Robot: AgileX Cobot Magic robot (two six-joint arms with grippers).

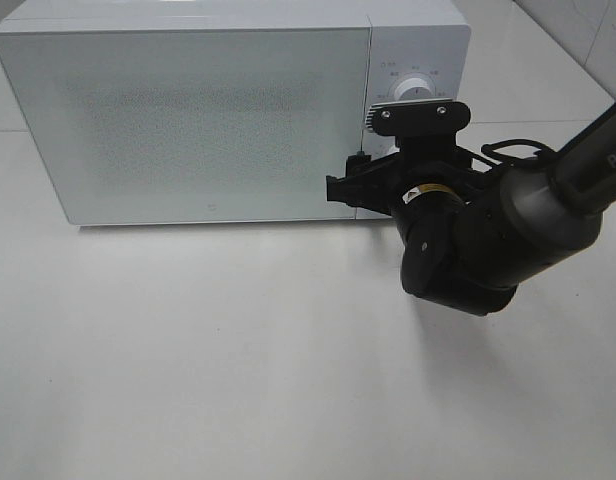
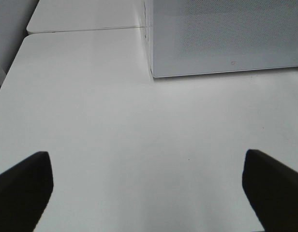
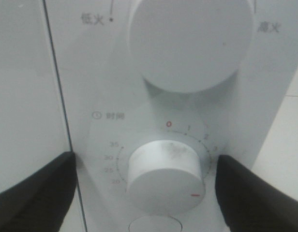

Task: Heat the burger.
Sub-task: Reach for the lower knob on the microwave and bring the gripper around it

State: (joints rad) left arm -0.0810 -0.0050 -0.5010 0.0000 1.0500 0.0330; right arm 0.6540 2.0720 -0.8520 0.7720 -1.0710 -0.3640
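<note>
The burger is hidden; it shows in no view. The white microwave [image 1: 188, 120] stands at the back of the table with its frosted door [image 1: 208, 125] shut. My right gripper [image 1: 380, 180] is up against the microwave's control panel. In the right wrist view my right gripper [image 3: 145, 162] is open, with one finger on each side of the white timer knob [image 3: 163, 176] and a gap at both sides. The knob's red mark [image 3: 195, 195] sits away from the 0. My left gripper [image 2: 146, 159] is open over the bare table and holds nothing.
A larger white power knob [image 3: 190, 41] sits above the timer knob and also shows as the power knob [image 1: 413, 90] over the right arm. The white table [image 1: 238, 360] spreads in front of the microwave. A seam [image 2: 86, 29] crosses the table beside the microwave's corner [image 2: 151, 72].
</note>
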